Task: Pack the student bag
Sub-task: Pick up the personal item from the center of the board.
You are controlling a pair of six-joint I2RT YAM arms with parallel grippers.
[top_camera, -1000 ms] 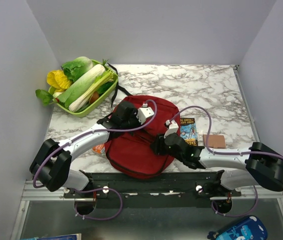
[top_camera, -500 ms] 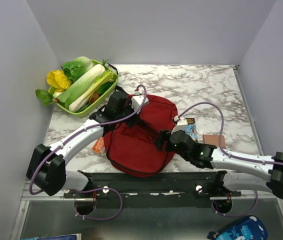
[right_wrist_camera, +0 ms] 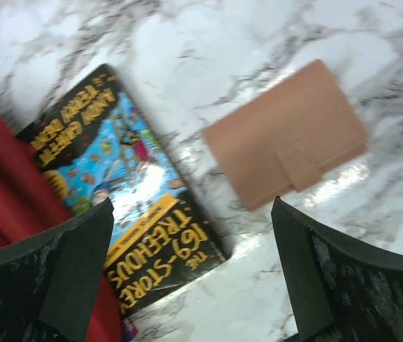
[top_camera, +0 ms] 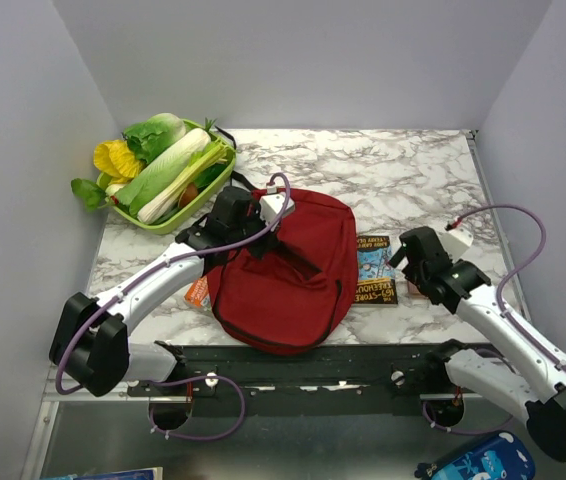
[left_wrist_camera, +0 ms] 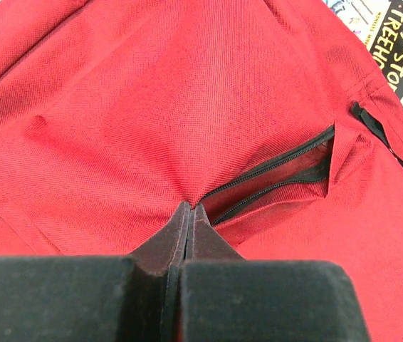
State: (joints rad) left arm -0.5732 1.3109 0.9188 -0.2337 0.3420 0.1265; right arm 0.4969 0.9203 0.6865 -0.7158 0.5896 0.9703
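The student bag (top_camera: 293, 285), a dark-red backpack, lies at the table's near middle with a black zipper (left_wrist_camera: 273, 167) partly open. My left gripper (top_camera: 266, 237) is shut on the bag's fabric at the zipper's end (left_wrist_camera: 189, 208) and pulls it up into a ridge. My right gripper (top_camera: 410, 262) is open and empty, off the bag to its right. In the right wrist view it (right_wrist_camera: 192, 201) hovers over a colourful Treehouse book (right_wrist_camera: 127, 206) and a pink wallet (right_wrist_camera: 287, 135). The book lies flat against the bag's right edge (top_camera: 375, 270). The bag's inside is hidden.
A green basket (top_camera: 206, 198) of leafy vegetables stands at the back left, close to the bag's top. An orange item (top_camera: 197, 292) peeks out under the bag's left side. A black rail (top_camera: 313, 362) runs along the near edge. Grey walls close in both sides.
My right arm has pulled off the bag and swung right, over the book and wallet. My left gripper rose a little at the bag's upper left, and the zipper slit now gapes wider.
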